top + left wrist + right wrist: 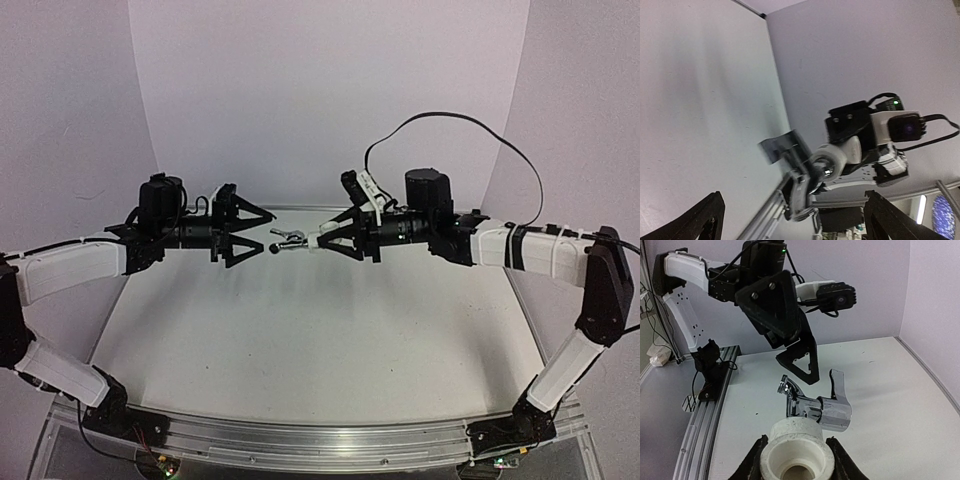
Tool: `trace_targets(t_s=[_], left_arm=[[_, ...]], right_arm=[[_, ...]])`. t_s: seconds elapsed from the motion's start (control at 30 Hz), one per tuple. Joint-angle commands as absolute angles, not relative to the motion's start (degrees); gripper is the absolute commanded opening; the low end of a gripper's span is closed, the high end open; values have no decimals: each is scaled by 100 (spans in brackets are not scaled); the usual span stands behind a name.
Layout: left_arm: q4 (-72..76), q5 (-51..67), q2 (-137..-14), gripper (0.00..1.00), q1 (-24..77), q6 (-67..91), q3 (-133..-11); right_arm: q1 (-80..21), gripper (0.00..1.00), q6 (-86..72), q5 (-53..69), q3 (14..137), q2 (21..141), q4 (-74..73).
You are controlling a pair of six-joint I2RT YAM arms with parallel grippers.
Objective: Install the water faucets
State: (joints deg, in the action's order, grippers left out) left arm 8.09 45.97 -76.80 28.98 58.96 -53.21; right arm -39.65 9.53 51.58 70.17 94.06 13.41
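Note:
The water faucet [290,240], a small shiny silver tap with a lever handle, hangs in the air between my two grippers, well above the table. Its base sits in a white plastic pipe fitting [797,447], and my right gripper [796,456] is shut on that fitting. In the right wrist view the faucet [825,407] points its spout toward the left arm, lever up. My left gripper [266,234] stands open just left of the spout, its black fingers [801,359] apart and not touching it. The left wrist view shows the faucet [802,185] blurred between its own wide fingers [700,220].
The white table [300,340] lies below both arms. An aluminium rail [300,442] runs along its near edge with the arm bases on it. White walls close the back and sides. A black cable [470,125] loops above the right arm.

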Motion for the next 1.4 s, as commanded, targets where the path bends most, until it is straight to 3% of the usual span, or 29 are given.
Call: trace_targets(t_s=[0.0, 0.33, 0.63, 0.73, 1.0, 1.17, 1.37], left_arm=[[2732, 5748, -7965, 100, 2960, 7376, -5260], [2787, 6250, -8765, 98, 3031, 8171, -5285], [2801, 6129, -8807, 69, 3164, 7085, -5667], [2819, 6028, -8795, 59, 3164, 6457, -5774], [2924, 4910, -8218, 14, 3191, 3576, -5641], [3431, 3902, -7475, 4, 3437, 1185, -5015], [3376, 3801, -6884, 0, 3738, -875, -4537]], right_arm=[[-4148, 0, 1445, 4954, 7233, 9197, 1607], [-4335, 0, 1612, 4557, 7319, 9295, 1625], [-4396, 0, 1000, 4509, 7317, 9472, 1767], [-4395, 0, 46, 4521, 7181, 9560, 2223], [-4356, 0, -3997, 4742, 7060, 9760, 3348], [-4138, 0, -7419, 5869, 7368, 10281, 3650], [-4117, 0, -9406, 6506, 7223, 10393, 5040]])
